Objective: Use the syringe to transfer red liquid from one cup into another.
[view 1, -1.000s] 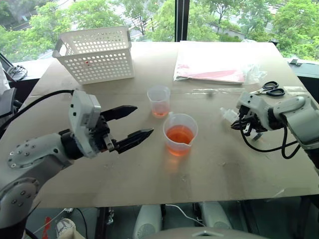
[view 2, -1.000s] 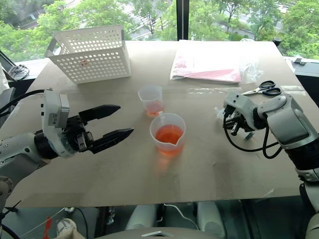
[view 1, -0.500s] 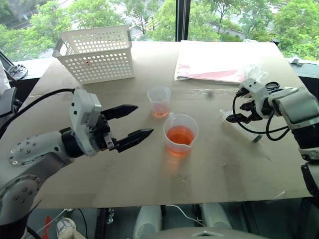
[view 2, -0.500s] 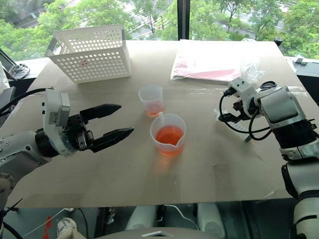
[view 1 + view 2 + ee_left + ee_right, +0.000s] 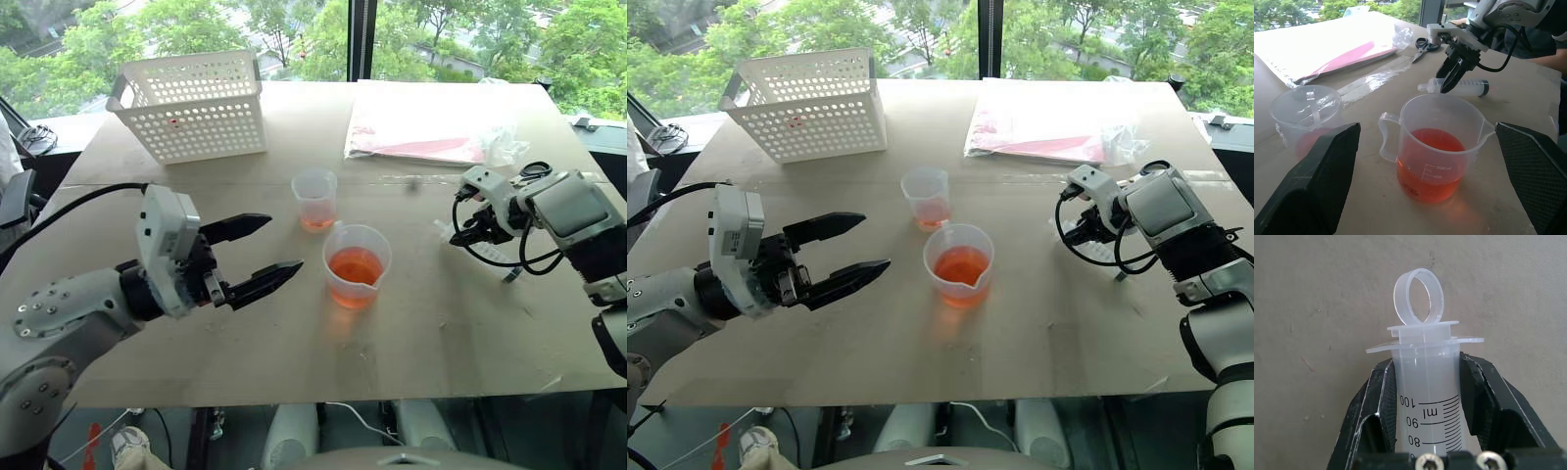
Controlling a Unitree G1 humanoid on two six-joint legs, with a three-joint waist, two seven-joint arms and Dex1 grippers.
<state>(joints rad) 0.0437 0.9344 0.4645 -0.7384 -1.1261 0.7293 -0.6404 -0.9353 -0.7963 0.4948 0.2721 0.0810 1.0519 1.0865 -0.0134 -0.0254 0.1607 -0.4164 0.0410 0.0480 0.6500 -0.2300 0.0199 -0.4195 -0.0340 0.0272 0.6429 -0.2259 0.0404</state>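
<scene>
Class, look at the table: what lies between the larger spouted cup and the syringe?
Nothing: in the left eye view, bare table separates the larger spouted cup from the syringe, which lies under the right gripper.

Both arms wear silver-grey shells with round screw heads and looping black cables; the left gripper [image 5: 255, 257] and right gripper [image 5: 1076, 224] carry black textured fingers.

- The syringe [image 5: 1426, 382] is cut off at the picture's edge; its nozzle end cannot be seen there.
- The scissors [image 5: 534, 171] are partly hidden behind the right arm.
- The marks on the bigger cup [image 5: 1431, 147] can be read in the left wrist view.
</scene>
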